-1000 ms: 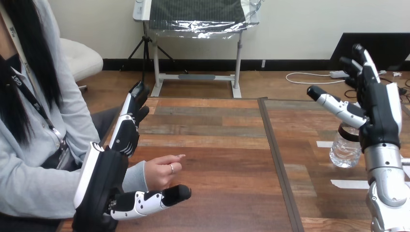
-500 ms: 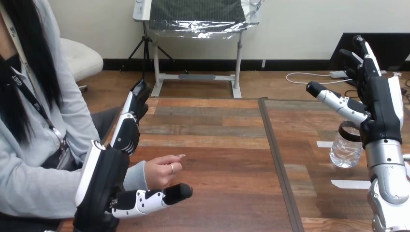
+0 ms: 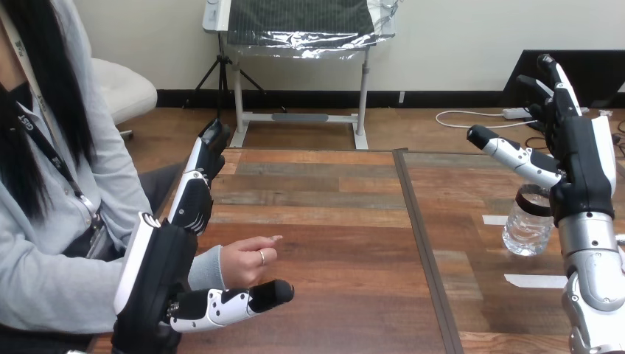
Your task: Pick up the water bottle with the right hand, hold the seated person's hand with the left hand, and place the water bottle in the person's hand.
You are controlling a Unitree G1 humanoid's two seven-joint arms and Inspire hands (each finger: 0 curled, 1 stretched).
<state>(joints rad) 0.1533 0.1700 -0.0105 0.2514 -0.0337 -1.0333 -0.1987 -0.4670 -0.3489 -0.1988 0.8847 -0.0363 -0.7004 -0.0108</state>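
Observation:
A clear plastic water bottle [image 3: 526, 227] stands on the table at the right, partly hidden behind my right hand [image 3: 582, 162]. That hand is open, fingers straight and pointing up, thumb stretched left above the bottle's top; I cannot tell if it touches the bottle. At the left the person's hand [image 3: 249, 259] rests on the table with fingers loosely curled. My left hand [image 3: 166, 265] is open in the air, higher than the person's wrist: its fingers stretch up, its thumb [image 3: 236, 302] points right. No finger is curled round the wrist.
A dark seam [image 3: 420, 243] runs front to back between the two wooden table tops. White tape strips [image 3: 532, 281] lie on the right top near the bottle. The person sits close at the table's left edge.
My right hand has drifted slightly to the right and up. The left hand, the person's hand and the bottle have stayed in place.

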